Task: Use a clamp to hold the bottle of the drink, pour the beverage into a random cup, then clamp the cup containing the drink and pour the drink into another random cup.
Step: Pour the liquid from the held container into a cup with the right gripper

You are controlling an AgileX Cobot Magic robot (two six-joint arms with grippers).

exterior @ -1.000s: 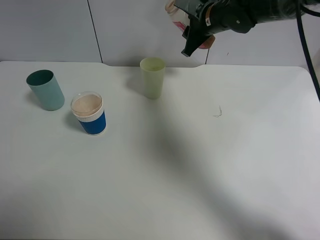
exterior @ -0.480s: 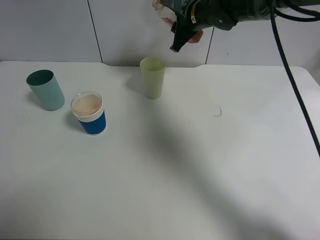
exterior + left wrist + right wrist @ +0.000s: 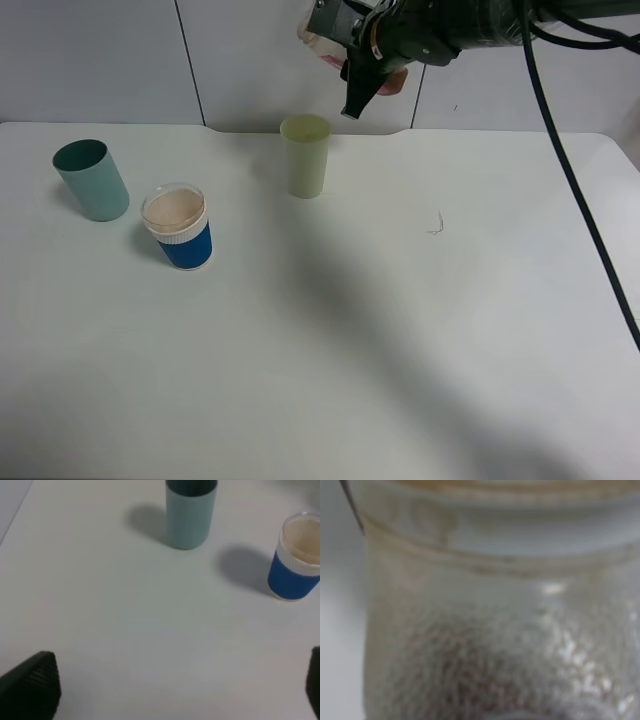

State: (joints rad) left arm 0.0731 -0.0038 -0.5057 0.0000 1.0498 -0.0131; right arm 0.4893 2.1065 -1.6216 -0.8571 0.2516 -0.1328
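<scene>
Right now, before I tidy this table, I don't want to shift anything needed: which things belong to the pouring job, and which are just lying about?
In the job:
- bottle, held up by the right gripper
- pale yellow-green tumbler
- blue-and-white cup
- dark teal tumbler

Lying about:
- small dark mark
</scene>
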